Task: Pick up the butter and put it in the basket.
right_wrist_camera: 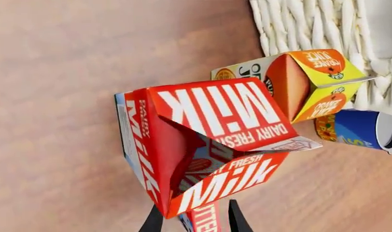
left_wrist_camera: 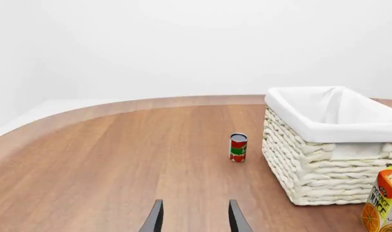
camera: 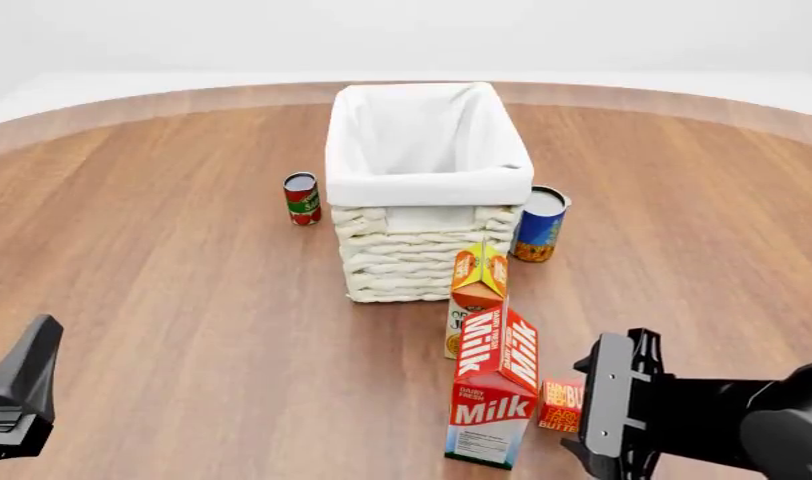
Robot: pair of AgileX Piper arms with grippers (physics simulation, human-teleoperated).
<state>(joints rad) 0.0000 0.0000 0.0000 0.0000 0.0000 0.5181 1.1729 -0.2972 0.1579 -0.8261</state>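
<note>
A tall red milk carton (camera: 496, 390) stands on the round brown wooden table (camera: 179, 300). It says "Milk" in big white letters. Right behind it stands an orange juice carton (camera: 477, 292), orange and yellow. The two stand very close together; whether they touch is hard to tell. A small red and green can (camera: 301, 198) stands well off to the left. A blue can (camera: 541, 224) with orange on its label stands farther back on the right. The wall behind is plain white.
</note>
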